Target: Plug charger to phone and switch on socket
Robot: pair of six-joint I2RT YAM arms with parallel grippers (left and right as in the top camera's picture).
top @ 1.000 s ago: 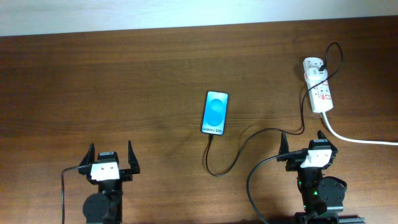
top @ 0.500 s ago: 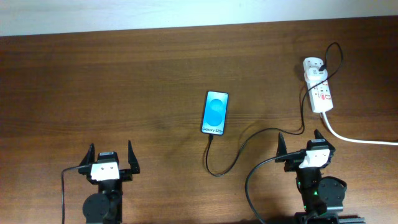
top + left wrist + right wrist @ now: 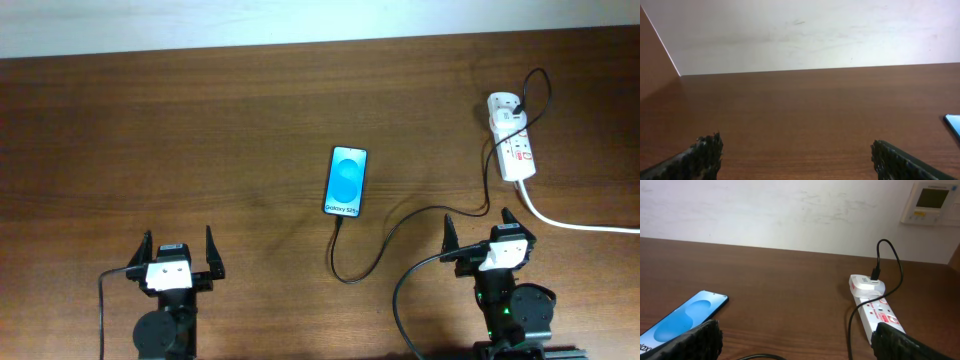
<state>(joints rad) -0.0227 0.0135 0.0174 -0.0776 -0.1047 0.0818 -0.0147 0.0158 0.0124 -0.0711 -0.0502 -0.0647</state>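
The phone (image 3: 346, 180) lies flat mid-table with its blue screen up; it also shows in the right wrist view (image 3: 685, 321) and at the edge of the left wrist view (image 3: 953, 122). The black charger cable (image 3: 385, 237) runs from the phone's near end in a loop, then up to a white plug (image 3: 507, 115) in the white socket strip (image 3: 512, 138); strip and plug show in the right wrist view (image 3: 875, 307). Whether the connector tip is in the phone cannot be told. My left gripper (image 3: 178, 250) and right gripper (image 3: 478, 231) are both open and empty near the front edge.
The strip's thick white cord (image 3: 575, 224) runs off to the right edge. A white wall stands behind the table's far edge (image 3: 805, 35). A wall control panel (image 3: 932, 202) hangs at the back right. Each arm's own black cable trails near its base.
My right gripper has turned and shifted slightly left toward the charger cable. The left arm, phone, cable and socket have not moved.
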